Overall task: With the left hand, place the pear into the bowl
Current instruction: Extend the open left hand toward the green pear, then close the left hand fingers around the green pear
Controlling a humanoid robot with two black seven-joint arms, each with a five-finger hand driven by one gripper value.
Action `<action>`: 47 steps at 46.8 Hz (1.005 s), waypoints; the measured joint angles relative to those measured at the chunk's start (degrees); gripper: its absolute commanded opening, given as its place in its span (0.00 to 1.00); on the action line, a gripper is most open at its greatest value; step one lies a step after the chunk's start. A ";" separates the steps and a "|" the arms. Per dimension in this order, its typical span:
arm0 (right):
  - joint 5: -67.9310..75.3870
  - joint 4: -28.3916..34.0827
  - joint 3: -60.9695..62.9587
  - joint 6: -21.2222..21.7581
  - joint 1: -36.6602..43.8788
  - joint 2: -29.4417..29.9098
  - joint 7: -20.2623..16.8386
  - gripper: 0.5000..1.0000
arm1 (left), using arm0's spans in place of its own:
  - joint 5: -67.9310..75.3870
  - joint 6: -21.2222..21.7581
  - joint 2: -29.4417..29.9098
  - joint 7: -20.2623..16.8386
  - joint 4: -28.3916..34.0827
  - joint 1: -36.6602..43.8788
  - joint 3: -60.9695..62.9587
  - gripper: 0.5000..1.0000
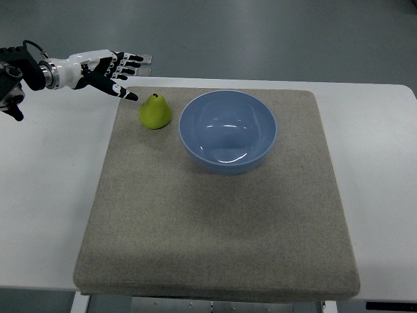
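Left robot hand (112, 73) was released, fingers spread, just up-left of the pear (155, 112). You needed to lower over it, wrap squarely, then lift toward the bowl (228, 130) right of the pear.

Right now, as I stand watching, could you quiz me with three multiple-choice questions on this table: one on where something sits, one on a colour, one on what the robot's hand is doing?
1. Where is the pear?
A. inside the bowl
B. on the mat, left of the bowl
C. in the robot's hand

2. What colour is the bowl?
A. blue
B. red
C. white

3. What is the left hand doing?
A. gripping the pear
B. open, holding nothing
C. resting in the bowl

Answers:
1 B: the pear stands on the grey mat beside the bowl's left rim.
2 A: it is light blue and empty.
3 B: its fingers are spread, up and left of the pear.
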 measured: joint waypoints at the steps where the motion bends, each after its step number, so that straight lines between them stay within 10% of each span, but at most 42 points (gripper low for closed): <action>1: 0.00 0.00 0.00 0.00 -0.02 0.00 0.00 0.85 | 0.71 -0.01 -0.02 -0.91 -0.01 -0.50 2.02 0.99; 15: 0.00 0.00 0.00 0.00 0.01 0.00 0.00 0.85 | 4.08 9.80 -0.09 -7.65 -2.68 -2.44 14.66 0.99; 47: 0.00 0.00 0.00 0.00 0.00 0.00 -0.02 0.85 | 16.34 10.54 -1.24 -7.55 -3.36 -2.25 16.34 0.99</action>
